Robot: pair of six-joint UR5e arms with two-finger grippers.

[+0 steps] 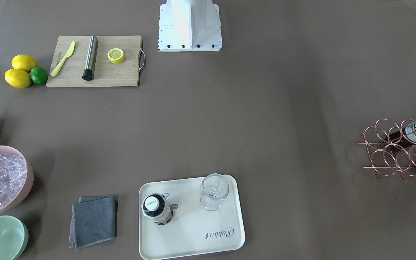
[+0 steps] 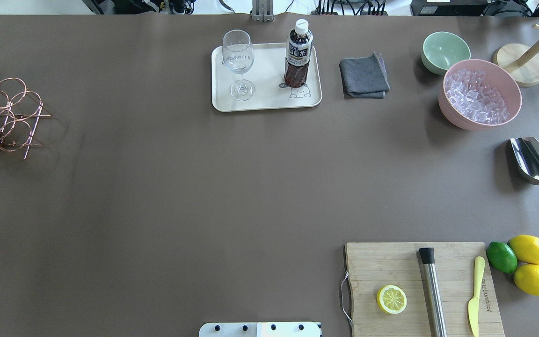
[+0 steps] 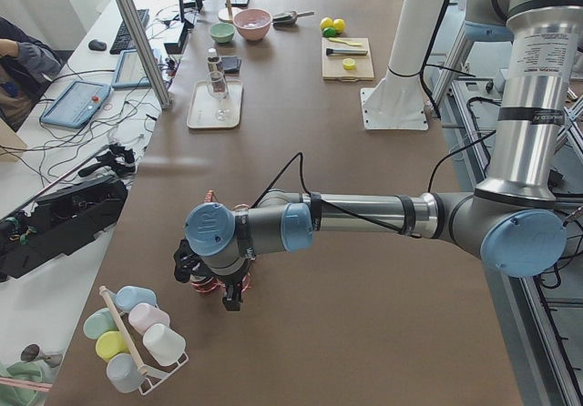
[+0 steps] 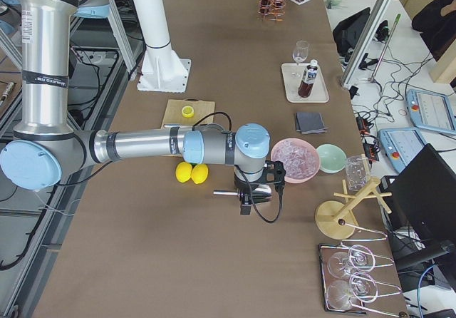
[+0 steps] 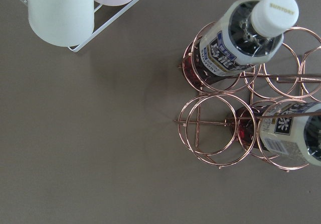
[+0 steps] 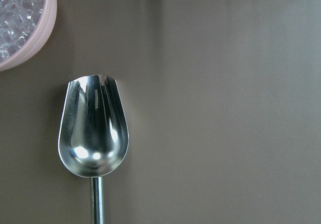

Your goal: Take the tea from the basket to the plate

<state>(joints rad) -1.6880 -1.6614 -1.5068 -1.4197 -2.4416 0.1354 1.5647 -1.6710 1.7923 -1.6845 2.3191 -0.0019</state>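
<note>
Tea, dark reddish-brown, fills the small plastic bottle with a white screw cap (image 2: pixel 297 56) that stands upright on the cream rectangular tray with rounded corners (image 2: pixel 269 100), at the tray's right end in the overhead view and just behind the little bear drawing. A clear stemmed wine glass (image 2: pixel 238 61) stands on the same tray toward its other end, apart from the bottle. Two more bottles of the same kind lie in the rose-gold wire rack of joined rings (image 1: pixel 395 150) at the table's left end. The upper bottle (image 5: pixel 241 38) is tilted through a ring with its cap raised, and the lower bottle (image 5: pixel 293 133) sits in the ring beneath, partly cut off by the frame edge. The left gripper (image 3: pixel 219 288) hangs above that rack. It shows only in the side camera, so whether its jaws are parted or closed cannot be told. The right gripper (image 4: pixel 251 193) hangs over the polished steel scoop (image 6: pixel 93 133), which lies on the brown table beside the pink bowl of ice cubes (image 2: pixel 480 93). Its jaws cannot be judged either. A folded grey cloth (image 2: pixel 364 76) lies just right of the tray in the overhead view.
</note>
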